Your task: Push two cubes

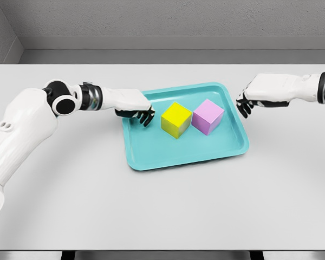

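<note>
2 cubes, yellow cube [176, 119] and pink cube [208, 116], sit touching on the teal tray [151, 161]. left hand [134, 110] and right hand [262, 96] flank them, fingers loosely curled, holding nothing. no contact yet; the push looks unstarted.

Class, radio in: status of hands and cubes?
Left hand open beside yellow cube. Right hand open past tray rim. Pink cube adjacent. Nothing blocking.

Pretty evenly lit all round, bright and soft, like light spread from overhead. No harsh glare is seen anywhere on the table [162, 216]. Only faint, short shadows are cast under the yellow cube [176, 119] and pink cube [208, 116], and inside the tray [151, 161] rim. Everything is kept sharp edge to edge, with no blur or bending noticed. It's a clean, slightly flat rendered look.
</note>
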Controlling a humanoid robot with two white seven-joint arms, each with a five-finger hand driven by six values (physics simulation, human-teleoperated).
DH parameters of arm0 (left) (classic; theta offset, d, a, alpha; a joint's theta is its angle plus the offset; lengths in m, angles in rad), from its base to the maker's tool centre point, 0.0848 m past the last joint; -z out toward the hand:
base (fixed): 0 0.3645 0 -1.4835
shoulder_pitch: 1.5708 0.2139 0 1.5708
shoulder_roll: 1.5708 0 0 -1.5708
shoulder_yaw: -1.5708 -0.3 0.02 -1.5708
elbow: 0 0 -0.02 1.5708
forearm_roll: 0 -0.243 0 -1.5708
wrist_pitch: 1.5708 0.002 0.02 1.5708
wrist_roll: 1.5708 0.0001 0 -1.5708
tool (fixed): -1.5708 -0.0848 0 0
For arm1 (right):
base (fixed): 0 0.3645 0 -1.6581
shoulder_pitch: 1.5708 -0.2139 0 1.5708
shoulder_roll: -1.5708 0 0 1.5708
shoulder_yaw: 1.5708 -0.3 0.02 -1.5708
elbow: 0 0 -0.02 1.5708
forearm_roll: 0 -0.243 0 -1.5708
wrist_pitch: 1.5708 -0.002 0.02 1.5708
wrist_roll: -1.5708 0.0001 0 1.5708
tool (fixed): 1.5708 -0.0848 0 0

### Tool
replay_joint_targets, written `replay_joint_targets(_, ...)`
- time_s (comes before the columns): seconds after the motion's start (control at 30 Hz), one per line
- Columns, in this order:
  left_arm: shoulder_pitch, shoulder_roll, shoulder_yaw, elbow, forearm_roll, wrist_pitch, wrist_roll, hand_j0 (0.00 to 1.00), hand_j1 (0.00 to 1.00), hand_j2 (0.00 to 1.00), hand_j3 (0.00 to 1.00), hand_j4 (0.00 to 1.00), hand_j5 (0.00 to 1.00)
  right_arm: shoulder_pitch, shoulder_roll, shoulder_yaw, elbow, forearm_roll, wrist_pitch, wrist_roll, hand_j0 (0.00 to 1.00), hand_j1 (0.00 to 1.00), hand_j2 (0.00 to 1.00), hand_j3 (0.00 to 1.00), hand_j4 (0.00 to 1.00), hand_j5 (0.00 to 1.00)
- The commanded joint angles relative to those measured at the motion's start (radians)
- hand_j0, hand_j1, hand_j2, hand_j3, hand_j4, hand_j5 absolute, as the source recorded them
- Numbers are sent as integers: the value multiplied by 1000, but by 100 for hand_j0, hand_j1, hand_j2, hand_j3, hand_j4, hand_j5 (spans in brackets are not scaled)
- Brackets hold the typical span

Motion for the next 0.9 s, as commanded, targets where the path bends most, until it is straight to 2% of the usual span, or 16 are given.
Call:
replay_joint_targets(0.0,0,-9,-1,-4,3,3,0,29,29,29,29,29,29,0,9,25,0,-3,2,0,27,27,27,27,27,27)
replay_joint_targets(0.27,2,-24,-3,-7,5,3,0,29,29,29,29,29,29,2,17,54,-3,-2,2,0,27,27,27,27,27,27)
replay_joint_targets(0.5,8,-21,-7,-62,8,3,0,29,29,29,29,29,29,-12,40,54,4,-3,2,0,27,27,27,27,27,27)
replay_joint_targets(0.7,12,-20,-23,-99,11,3,0,29,29,29,29,29,29,-25,76,56,44,0,2,0,27,27,27,27,27,27)
replay_joint_targets(0.87,12,-21,-47,-121,13,3,0,29,29,29,29,29,29,-29,69,54,43,0,2,0,27,27,27,27,27,27)
